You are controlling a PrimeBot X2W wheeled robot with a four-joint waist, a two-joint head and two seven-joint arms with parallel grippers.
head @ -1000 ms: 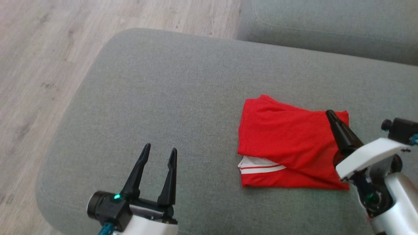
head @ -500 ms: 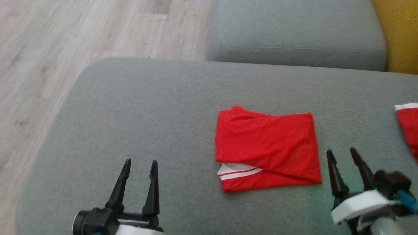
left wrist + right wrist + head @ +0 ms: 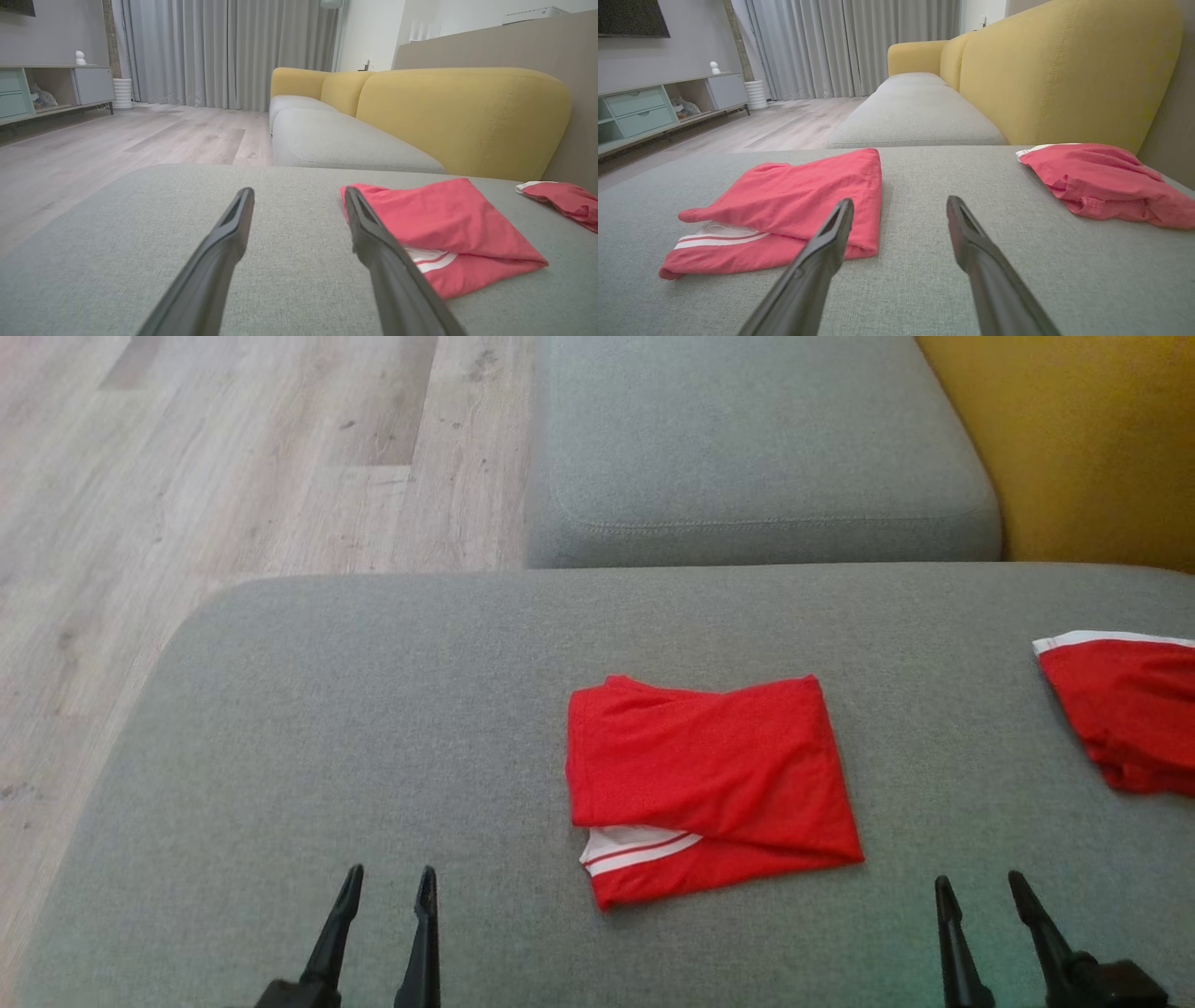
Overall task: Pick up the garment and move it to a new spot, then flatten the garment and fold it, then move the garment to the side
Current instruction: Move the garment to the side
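A folded red garment with a white striped edge lies flat in the middle of the grey cushion; it shows as well in the left wrist view and the right wrist view. My left gripper stands open at the bottom left, well left of the garment, holding nothing. My right gripper is open at the bottom right, just right of the garment's near corner and apart from it. Open fingers appear in each wrist view, left and right.
A second red garment with a white edge lies crumpled at the cushion's right side. Another grey seat cushion lies beyond, with a yellow backrest to the right. Wooden floor runs along the left.
The head camera has turned, bringing the second garment and yellow backrest into view. My right gripper has drawn off the folded garment and both grippers now sit low at the bottom edge.
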